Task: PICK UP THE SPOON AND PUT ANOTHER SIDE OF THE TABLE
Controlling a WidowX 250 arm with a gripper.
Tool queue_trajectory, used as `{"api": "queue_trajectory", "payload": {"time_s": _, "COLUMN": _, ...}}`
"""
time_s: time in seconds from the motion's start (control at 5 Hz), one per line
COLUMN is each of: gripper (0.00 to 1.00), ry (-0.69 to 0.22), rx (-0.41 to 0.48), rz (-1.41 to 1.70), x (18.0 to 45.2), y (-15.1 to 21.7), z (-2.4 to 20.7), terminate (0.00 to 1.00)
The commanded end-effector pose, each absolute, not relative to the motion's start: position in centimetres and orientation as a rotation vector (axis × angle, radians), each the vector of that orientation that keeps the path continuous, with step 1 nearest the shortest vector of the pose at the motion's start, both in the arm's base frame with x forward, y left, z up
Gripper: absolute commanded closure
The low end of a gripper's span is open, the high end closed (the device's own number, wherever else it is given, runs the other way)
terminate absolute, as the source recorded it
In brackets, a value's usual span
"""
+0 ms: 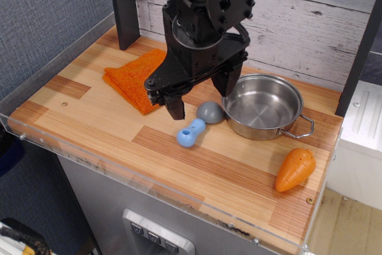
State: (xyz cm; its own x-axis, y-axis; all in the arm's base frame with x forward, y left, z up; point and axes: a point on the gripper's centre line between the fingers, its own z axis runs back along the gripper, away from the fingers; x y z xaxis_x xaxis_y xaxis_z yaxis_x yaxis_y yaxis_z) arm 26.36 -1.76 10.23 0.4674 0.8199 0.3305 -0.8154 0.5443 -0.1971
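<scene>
The spoon point(197, 123) lies on the wooden table point(95, 117), its grey bowl against the pot's left side and its light-blue handle pointing toward the front edge. My gripper point(202, 101) hangs above it, open and empty, with one finger point(175, 107) left of the spoon and the other point(231, 85) over the pot's rim. The fingers are clear of the spoon.
A steel pot point(262, 107) stands right of the spoon, its handle pointing right. An orange toy carrot point(295, 169) lies near the front right corner. A folded orange cloth point(138, 76) lies at the back left. A clear acrylic rim point(119, 174) edges the table.
</scene>
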Motion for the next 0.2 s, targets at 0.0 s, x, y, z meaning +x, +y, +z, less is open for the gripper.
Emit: {"api": "queue_trajectory", "payload": {"time_s": 0.0, "gripper": 0.00, "ry": -0.449, "rx": -0.039, "rz": 1.000, "x": 26.48, "y": -1.79, "z": 11.48, "terminate": 1.00}}
